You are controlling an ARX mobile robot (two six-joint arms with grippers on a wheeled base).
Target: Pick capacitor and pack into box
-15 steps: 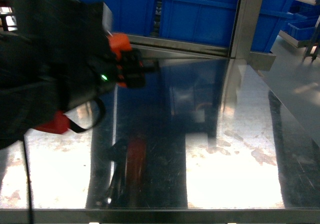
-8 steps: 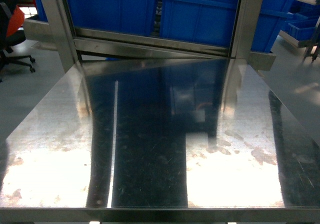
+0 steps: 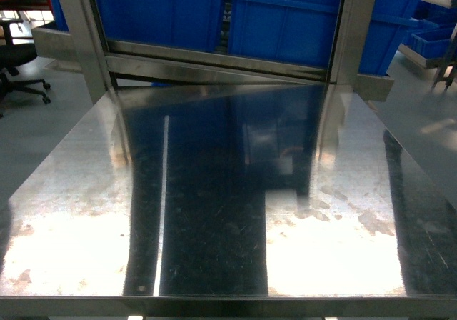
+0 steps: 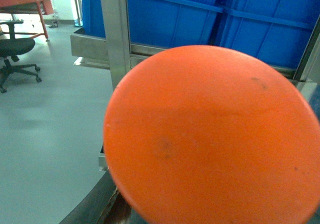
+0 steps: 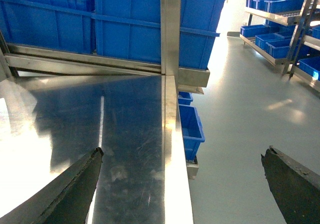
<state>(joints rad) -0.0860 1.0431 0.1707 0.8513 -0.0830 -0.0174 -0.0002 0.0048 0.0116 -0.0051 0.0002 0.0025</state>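
The box appears in none of my 3 views. Ahead of my right fingers (image 5: 182,184), spread wide and holding nothing, lies the steel table (image 5: 130,129), backed by blue bins (image 5: 125,19). The orange capacitor (image 4: 215,139) blocks my left view; those fingers hold it.

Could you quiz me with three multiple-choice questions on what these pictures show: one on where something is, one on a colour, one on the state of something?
1. Where are the big bins?
A. behind the steel table
B. on the tabletop
C. hanging overhead

2. What colour is the round thing filling the left wrist view?
A. green
B. orange
C. white

3. How do the right gripper's fingers stand?
A. clamped on a box
B. pressed together
C. spread apart, nothing between

Answers:
1 A: the bins stand beyond the far edge of the table.
2 B: the round thing is plainly orange.
3 C: the right gripper shows one finger at each lower corner with only table and floor between.
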